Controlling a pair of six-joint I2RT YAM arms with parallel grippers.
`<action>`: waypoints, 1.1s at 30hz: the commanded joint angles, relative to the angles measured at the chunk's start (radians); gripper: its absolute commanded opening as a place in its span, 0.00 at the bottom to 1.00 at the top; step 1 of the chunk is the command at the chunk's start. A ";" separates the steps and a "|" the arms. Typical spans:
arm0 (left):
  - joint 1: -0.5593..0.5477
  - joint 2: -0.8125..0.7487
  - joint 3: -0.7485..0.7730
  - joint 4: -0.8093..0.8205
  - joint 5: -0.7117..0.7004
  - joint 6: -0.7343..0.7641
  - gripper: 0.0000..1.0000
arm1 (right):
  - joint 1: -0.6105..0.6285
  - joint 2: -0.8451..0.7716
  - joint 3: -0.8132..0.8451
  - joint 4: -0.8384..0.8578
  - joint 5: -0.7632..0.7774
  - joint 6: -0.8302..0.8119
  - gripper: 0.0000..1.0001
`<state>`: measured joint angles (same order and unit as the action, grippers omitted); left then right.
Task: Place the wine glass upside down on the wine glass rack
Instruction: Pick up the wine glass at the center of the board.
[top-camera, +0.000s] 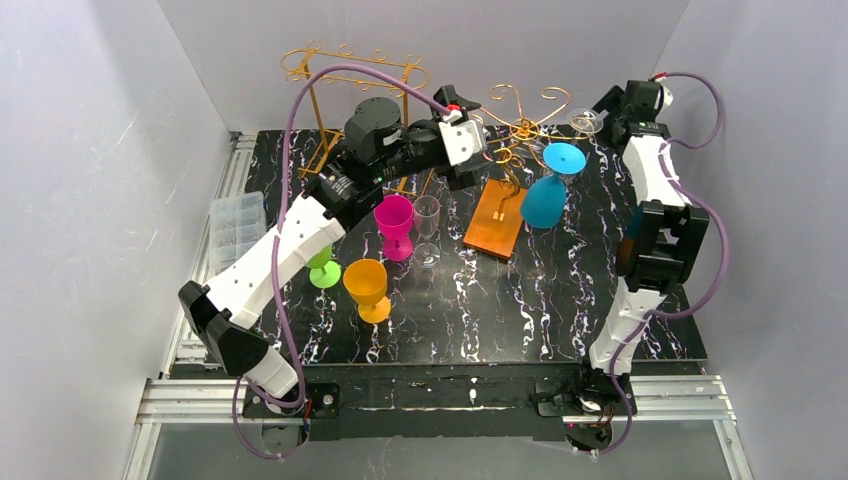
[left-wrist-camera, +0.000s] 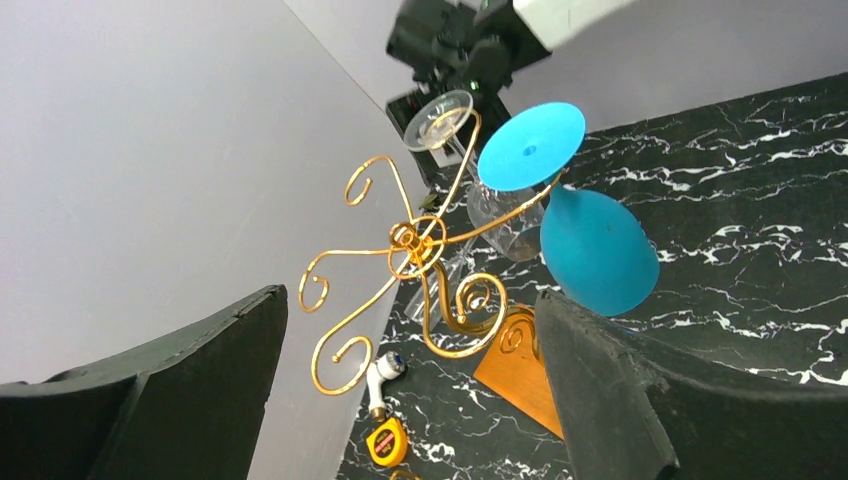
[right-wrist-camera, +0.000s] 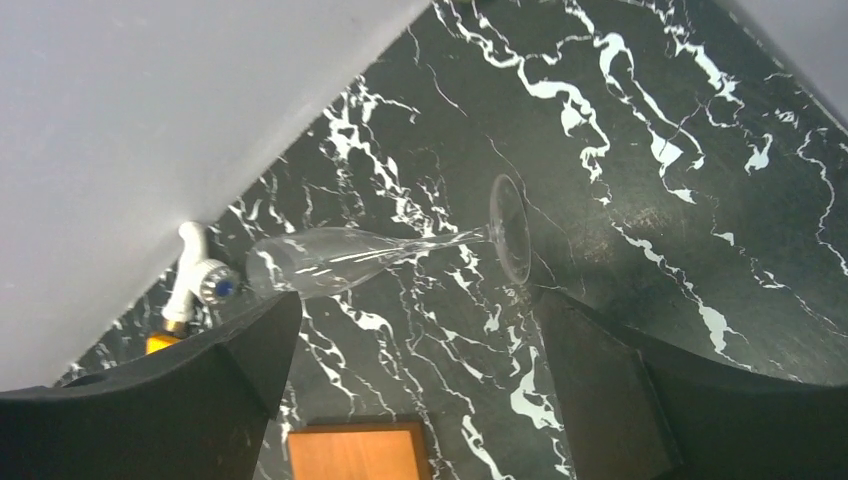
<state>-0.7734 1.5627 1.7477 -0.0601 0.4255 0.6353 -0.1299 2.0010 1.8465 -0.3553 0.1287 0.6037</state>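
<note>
Where the gold wire rack (top-camera: 516, 130) stands by the table's (top-camera: 600, 300) far edge, right of centre, the blue wine glass (top-camera: 546, 198) hangs upside down from one arm, foot on top, bowl tilted. The left gripper (left-wrist-camera: 410, 300) is just beside the rack, jaws wide, holding nothing. A clear glass (right-wrist-camera: 340, 262) hangs from the rack's far-right arm, and the right gripper (right-wrist-camera: 418, 300), wide and empty, faces another lying on the table. A magenta glass (top-camera: 394, 222) and an orange glass (top-camera: 367, 288) stand upright left of centre
</note>
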 joint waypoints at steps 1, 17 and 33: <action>0.005 -0.068 0.038 -0.011 -0.006 -0.015 0.93 | -0.001 0.067 0.027 0.029 -0.007 -0.062 0.98; 0.013 -0.069 0.019 -0.026 -0.010 0.011 0.93 | 0.061 0.279 0.193 -0.067 0.075 -0.281 0.98; 0.035 -0.085 -0.029 -0.023 0.004 0.017 0.93 | 0.013 0.252 -0.017 0.058 0.158 -0.054 0.98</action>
<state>-0.7525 1.5257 1.7348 -0.0872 0.4248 0.6472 -0.0849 2.2826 1.8660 -0.3729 0.2508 0.4503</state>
